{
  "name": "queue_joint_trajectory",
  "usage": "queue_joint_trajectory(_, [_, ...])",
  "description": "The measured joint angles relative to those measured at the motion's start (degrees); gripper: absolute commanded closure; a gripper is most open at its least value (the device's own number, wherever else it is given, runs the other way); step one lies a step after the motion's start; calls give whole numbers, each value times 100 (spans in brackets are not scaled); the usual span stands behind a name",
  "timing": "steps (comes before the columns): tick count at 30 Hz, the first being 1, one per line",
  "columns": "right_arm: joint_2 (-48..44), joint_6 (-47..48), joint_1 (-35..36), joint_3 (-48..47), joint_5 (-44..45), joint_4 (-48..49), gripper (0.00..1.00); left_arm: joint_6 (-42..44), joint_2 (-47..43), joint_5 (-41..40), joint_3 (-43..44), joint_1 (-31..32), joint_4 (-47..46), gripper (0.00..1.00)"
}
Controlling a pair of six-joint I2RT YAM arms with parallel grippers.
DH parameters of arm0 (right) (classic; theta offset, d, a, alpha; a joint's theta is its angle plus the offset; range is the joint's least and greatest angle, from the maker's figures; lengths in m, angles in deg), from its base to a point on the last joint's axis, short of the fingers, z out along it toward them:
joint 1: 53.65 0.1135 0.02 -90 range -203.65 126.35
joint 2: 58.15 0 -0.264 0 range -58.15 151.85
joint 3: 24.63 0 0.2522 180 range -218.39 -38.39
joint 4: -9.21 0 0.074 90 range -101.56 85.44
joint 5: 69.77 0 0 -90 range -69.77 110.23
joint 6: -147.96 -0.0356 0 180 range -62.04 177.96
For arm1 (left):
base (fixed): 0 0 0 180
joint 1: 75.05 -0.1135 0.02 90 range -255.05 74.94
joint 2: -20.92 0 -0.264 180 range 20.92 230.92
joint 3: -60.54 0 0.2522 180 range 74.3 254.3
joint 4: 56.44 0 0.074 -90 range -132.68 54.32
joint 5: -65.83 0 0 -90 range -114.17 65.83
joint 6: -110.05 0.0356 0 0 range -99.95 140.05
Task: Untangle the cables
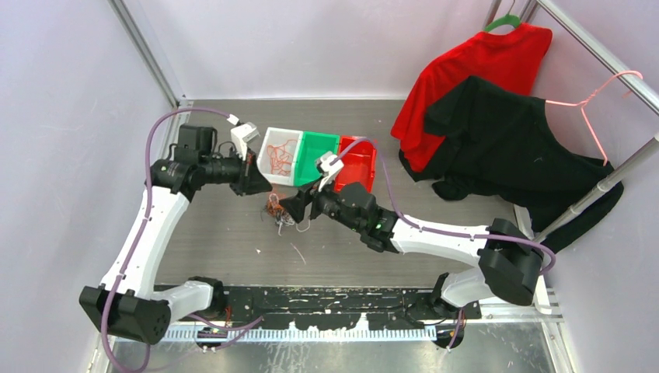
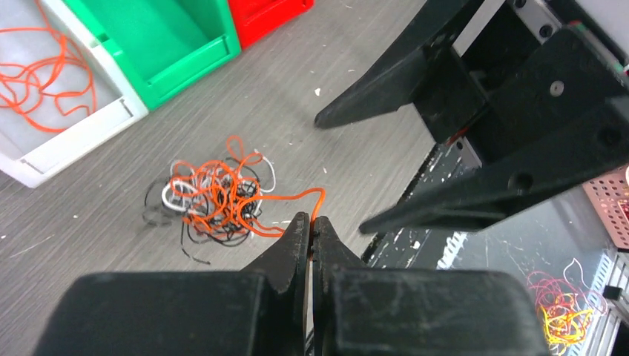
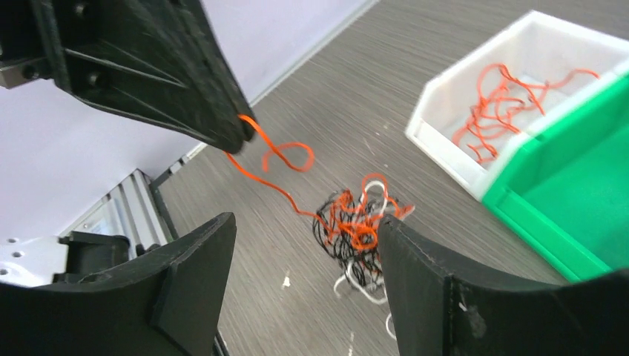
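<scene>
A fist-sized clump of orange, white and black cables point(image 1: 281, 214) lies on the grey table in front of the bins; it also shows in the left wrist view point(image 2: 213, 202) and the right wrist view point(image 3: 356, 230). My left gripper point(image 2: 311, 222) is shut on one orange strand point(image 3: 271, 157) that trails from the clump, and holds its end above the table, up and to the left of the clump point(image 1: 255, 183). My right gripper point(image 3: 304, 241) is open and empty, its fingers point(image 3: 415, 267) straddling the clump from well above it, to the clump's right in the top view point(image 1: 294, 208).
A white bin point(image 1: 268, 165) with loose orange strands, a green bin point(image 1: 305, 177) and a red bin point(image 1: 371, 167) stand in a row behind the clump. Red and black shirts point(image 1: 497, 132) hang on a rack at the right. A short white strand point(image 1: 298, 252) lies nearer the front.
</scene>
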Motion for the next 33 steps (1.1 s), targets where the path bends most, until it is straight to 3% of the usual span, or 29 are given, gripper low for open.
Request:
queue_joint_trajectory(4, [83,238,334,-264,214,24,26,-66,-90,-76,269,295,267,100])
queue_joint_trajectory(16, [118,350,369,-328,232,74,28,-350,-55,-232,1526,750,546,100])
queue_joint_trajectory(33, [385,219,424,-643,-4,70,37,-619,142,-654,2190,1379,599,100])
